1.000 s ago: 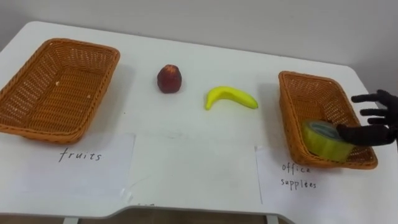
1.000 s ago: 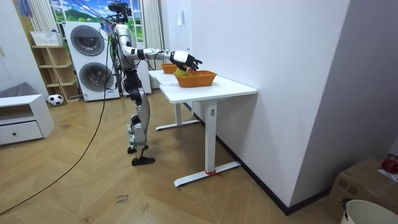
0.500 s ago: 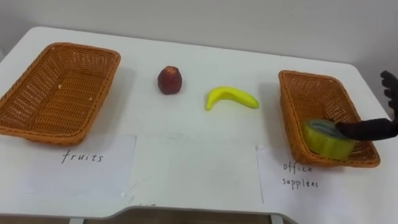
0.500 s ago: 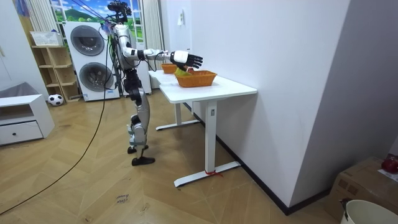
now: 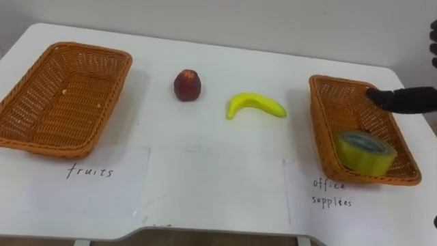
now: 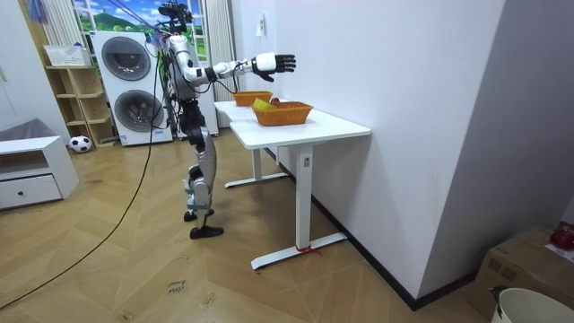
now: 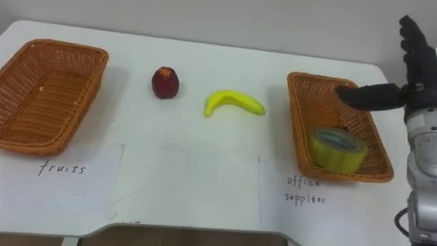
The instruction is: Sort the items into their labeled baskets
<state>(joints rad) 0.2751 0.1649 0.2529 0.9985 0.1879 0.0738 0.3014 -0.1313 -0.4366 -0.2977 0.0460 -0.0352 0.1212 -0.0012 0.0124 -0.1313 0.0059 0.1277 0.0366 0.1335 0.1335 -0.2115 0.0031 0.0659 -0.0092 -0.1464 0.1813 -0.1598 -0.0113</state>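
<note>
- Tape roll: yellow-green, lying flat in the near end of the right basket, touching its near wall.
- Right basket: wicker, at the desk's right side; a handwritten paper sheet lies just in front of it.
- Left basket: wicker, larger, at the desk's left side; another handwritten sheet lies in front of it.
- Apple and banana: on the bare desk between the baskets, outside both and apart from each other, the banana nearer the right basket.
- Right hand: raised above the right basket's far end, fingers straight and spread, thumb pointing left over the basket, holding nothing.
- In the room view the robot stands at the desk's left long side, right arm stretched out over it.
</note>
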